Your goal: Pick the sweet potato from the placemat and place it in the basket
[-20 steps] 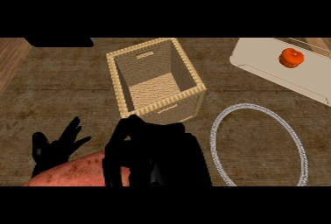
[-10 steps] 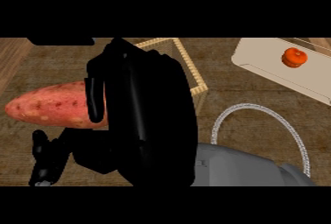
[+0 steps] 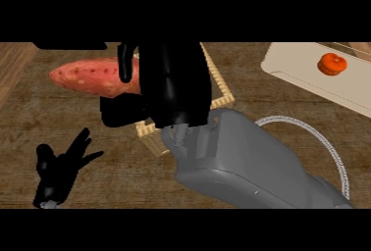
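1. Fingers [image 3: 127, 61] of the right hand [image 3: 170, 83] are curled round the sweet potato [image 3: 91, 78] — speckled, tapered, upper left.
2. Woven basket [image 3: 221, 95] is largely hidden beneath.
3. Left hand [image 3: 62, 169] is spread, lower left — holding nothing.

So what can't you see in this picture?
- Head view: most of the basket, inside included, is behind the right robot hand and its grey forearm.
- The sweet potato's right end is hidden by that robot hand's fingers.
- The ring-shaped placemat is partly covered by the forearm.
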You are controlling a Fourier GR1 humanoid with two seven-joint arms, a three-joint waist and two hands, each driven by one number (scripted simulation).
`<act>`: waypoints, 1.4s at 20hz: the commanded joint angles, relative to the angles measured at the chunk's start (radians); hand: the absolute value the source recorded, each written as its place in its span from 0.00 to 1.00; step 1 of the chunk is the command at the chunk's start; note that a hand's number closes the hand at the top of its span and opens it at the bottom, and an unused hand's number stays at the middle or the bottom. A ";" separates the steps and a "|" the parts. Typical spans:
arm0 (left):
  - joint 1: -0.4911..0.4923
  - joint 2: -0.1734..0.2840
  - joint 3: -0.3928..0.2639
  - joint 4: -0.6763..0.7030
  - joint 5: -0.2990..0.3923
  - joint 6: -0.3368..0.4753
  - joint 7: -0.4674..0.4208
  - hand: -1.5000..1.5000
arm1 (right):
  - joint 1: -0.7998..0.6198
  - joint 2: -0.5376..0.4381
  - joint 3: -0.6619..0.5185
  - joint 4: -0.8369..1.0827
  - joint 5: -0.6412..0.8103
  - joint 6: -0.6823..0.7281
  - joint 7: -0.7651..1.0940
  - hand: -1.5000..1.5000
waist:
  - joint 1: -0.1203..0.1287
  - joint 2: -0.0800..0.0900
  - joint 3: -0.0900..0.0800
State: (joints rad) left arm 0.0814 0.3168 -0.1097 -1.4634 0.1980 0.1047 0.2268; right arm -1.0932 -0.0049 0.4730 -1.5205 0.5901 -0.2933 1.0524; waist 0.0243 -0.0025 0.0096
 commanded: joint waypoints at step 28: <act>0.051 -0.044 0.016 0.061 -0.051 -0.014 0.023 0.50 | 0.208 -0.139 -0.119 0.138 -0.023 -0.073 -0.289 0.00 | -0.033 0.003 -0.009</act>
State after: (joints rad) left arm 0.1571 0.3429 -0.0329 -1.4730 0.1522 0.0949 0.2195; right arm -0.9045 -0.1100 0.4134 -1.3381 0.5963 -0.3702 0.7951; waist 0.0079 -0.0091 0.0232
